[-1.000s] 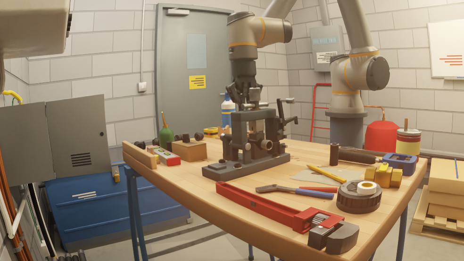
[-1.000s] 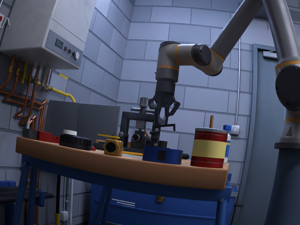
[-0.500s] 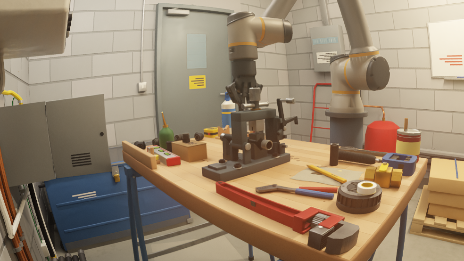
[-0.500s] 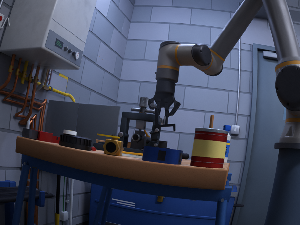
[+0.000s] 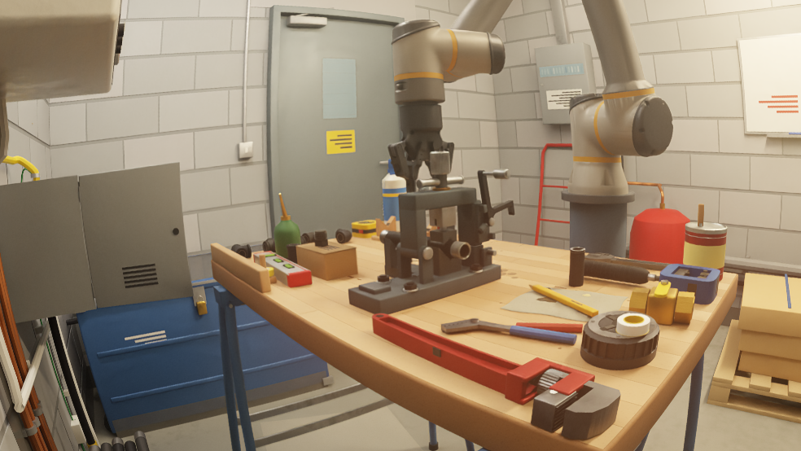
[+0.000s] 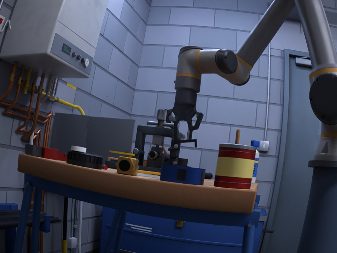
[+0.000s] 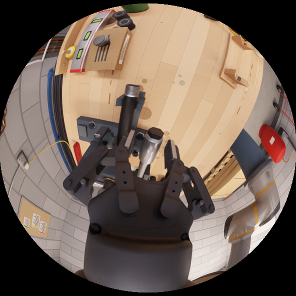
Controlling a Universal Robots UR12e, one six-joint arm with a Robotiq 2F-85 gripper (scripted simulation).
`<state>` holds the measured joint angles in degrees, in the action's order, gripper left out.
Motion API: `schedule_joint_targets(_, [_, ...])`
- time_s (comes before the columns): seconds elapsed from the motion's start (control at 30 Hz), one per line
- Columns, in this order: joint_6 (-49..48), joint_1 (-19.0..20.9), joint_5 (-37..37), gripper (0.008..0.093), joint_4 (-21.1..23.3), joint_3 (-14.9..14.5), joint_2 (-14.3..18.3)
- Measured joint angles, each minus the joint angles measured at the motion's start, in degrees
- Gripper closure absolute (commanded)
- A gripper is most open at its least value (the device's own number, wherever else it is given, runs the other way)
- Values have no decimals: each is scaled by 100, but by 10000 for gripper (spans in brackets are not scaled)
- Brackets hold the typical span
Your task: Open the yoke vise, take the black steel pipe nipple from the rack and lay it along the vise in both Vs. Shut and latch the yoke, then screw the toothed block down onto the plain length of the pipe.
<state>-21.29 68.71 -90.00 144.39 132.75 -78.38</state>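
Observation:
The black steel pipe nipple (image 7: 127,116) lies lengthwise through the dark yoke vise (image 5: 431,246), its open end (image 5: 461,250) pointing toward the near side of the bench and its threaded end showing in the wrist camera. The yoke (image 5: 429,201) stands closed over the pipe. Above it rise the silver feed screw (image 7: 149,149) and its cross handle (image 5: 440,181). My gripper (image 7: 150,147) hangs straight above the yoke at the end of the cross handle, beside the screw head (image 6: 161,115). The gripper (image 5: 420,162) is open and holds nothing.
Behind the vise stand a grey door (image 5: 330,117) and a white bottle (image 5: 393,193). A cardboard box (image 5: 327,259), a level (image 5: 283,268) and an oil can (image 5: 286,229) sit to the left. A red pipe wrench (image 5: 493,370), pliers (image 5: 507,329) and fittings lie in front.

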Motion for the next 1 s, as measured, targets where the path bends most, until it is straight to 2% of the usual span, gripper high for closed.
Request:
schedule_joint_targets(0.43, [0, 0, 0, 484, -67, -13, -48])
schedule_joint_targets(1.0, [0, 0, 0, 484, -701, -189, -515])
